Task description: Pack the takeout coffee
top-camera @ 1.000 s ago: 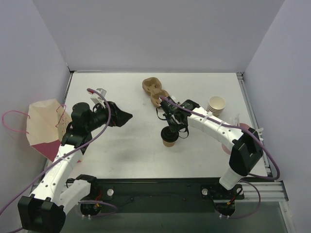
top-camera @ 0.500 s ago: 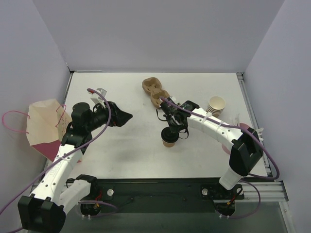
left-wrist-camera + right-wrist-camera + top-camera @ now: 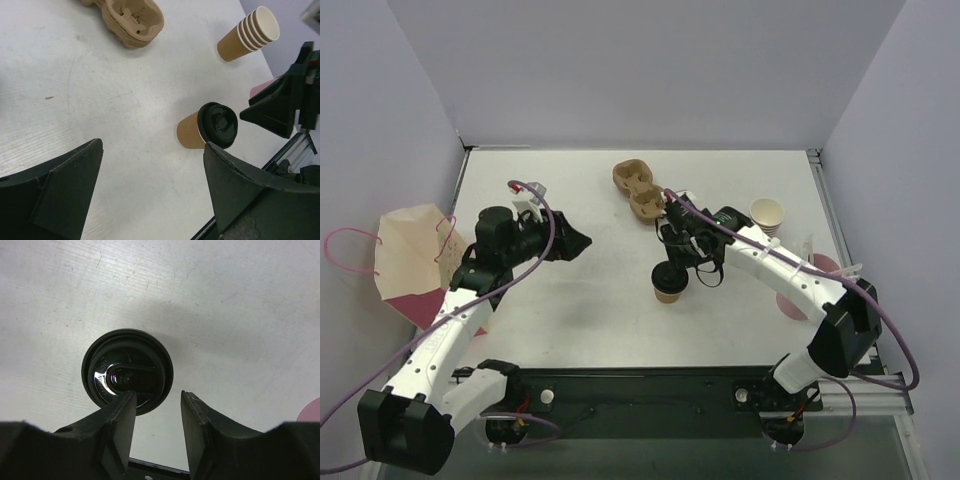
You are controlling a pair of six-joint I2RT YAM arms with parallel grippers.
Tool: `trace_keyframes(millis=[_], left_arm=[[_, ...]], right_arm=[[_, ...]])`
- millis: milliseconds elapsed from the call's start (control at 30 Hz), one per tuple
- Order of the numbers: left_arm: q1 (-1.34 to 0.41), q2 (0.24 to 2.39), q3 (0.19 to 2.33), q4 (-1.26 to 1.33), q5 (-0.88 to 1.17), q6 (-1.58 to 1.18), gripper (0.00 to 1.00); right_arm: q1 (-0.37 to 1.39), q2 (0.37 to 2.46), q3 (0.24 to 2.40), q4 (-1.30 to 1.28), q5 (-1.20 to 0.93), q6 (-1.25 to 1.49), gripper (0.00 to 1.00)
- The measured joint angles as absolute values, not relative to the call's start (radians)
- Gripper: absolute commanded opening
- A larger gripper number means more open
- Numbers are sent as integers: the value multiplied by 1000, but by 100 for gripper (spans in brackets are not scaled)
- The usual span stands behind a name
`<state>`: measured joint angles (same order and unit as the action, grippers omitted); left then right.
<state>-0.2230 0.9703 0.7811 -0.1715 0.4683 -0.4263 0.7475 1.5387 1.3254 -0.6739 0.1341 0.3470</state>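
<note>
Hovering over the takeout coffee [image 3: 127, 367], the right claw [image 3: 156, 400] gapes.

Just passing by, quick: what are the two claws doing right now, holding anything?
Left gripper: open, empty.
Right gripper: open, above the coffee cup, not gripping it.

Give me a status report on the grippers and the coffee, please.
Left gripper open, hovering. Right gripper open, above takeout coffee, not gripping. Coffee lidded, upright, outside empty carrier.

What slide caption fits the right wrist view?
Open right gripper hovers above the brown kraft-paper takeout coffee cup with round black plastic lid, offset toward one finger, on the white table.
</note>
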Motion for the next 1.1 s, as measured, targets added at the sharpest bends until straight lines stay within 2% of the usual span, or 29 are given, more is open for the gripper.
trace_keyframes(millis=[200, 333, 533, 733, 1100], left_arm=[[-355, 1059, 827, -226, 396, -419, 86], [-450, 1100, 825, -207, 381, -467, 82], [-496, 1207, 757, -40, 403, -583, 75], [-548, 1348, 730, 67, 420, -654, 73], [-617, 1463, 705, 243, 433, -720, 67]], right_arm=[[669, 1474, 1255, -612, 37, 361, 56], [618, 1468, 1188, -564, -56, 366, 57], [570, 1464, 1119, -496, -176, 365, 57], [563, 1463, 1079, -424, -249, 366, 52], [562, 1426, 966, -279, -315, 405, 43]])
